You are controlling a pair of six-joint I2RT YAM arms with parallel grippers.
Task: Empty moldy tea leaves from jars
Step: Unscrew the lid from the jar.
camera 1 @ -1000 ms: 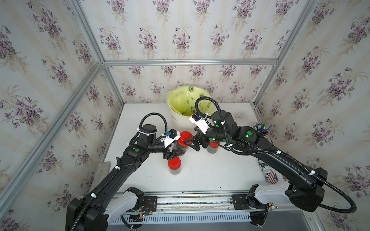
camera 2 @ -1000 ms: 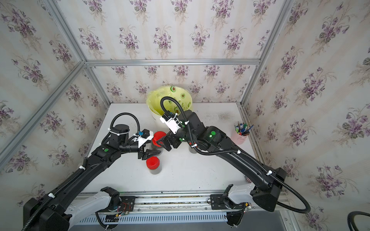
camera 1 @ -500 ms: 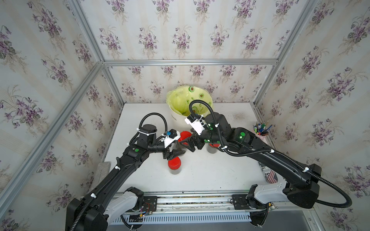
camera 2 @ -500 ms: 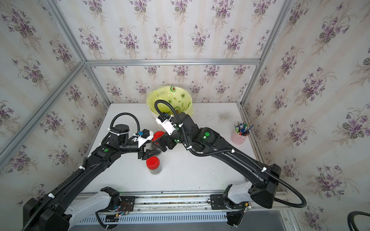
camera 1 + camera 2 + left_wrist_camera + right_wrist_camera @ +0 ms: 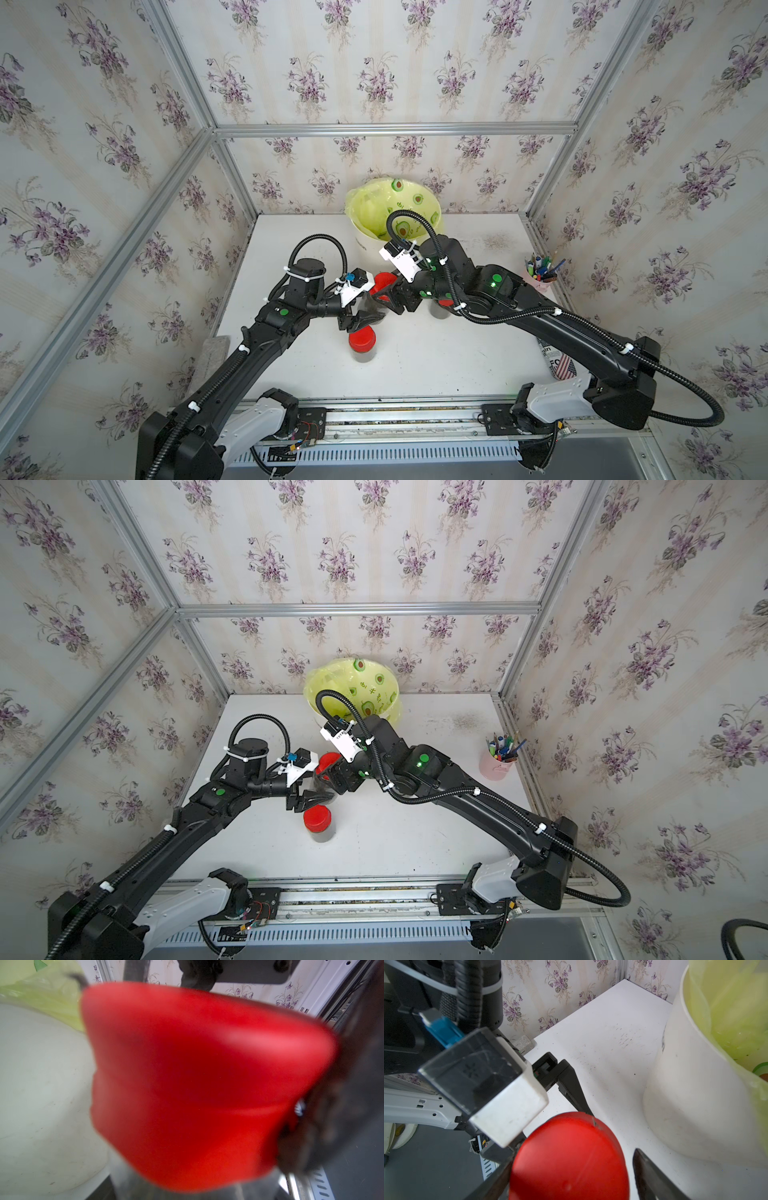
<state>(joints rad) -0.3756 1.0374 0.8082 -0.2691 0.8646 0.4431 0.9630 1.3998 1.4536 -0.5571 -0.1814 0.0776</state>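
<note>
Jar (image 5: 371,306) number one sits clamped in your left gripper (image 5: 362,319), gripped by its clear cylindrical wall. Its long axis is close to upright, and the red screw cap (image 5: 383,282) on top leans toward your right gripper (image 5: 576,1150). Only a dull grey shows through the wall. The cap is round, smooth and glossy.

Your right gripper straddles that cap without clenching it. One black finger is at the rim, while the other finger (image 5: 648,1172) has white table (image 5: 436,361) showing in the gap.

A second ago that gripper was short of the cap with wider jaws; the left gripper and its jar have not moved.

A second jar (image 5: 361,345) stands upright just beside the left gripper, toward the arm bases. The cream bin (image 5: 365,245), with its yellow avocado-print bag, lies beyond the right gripper.
</note>
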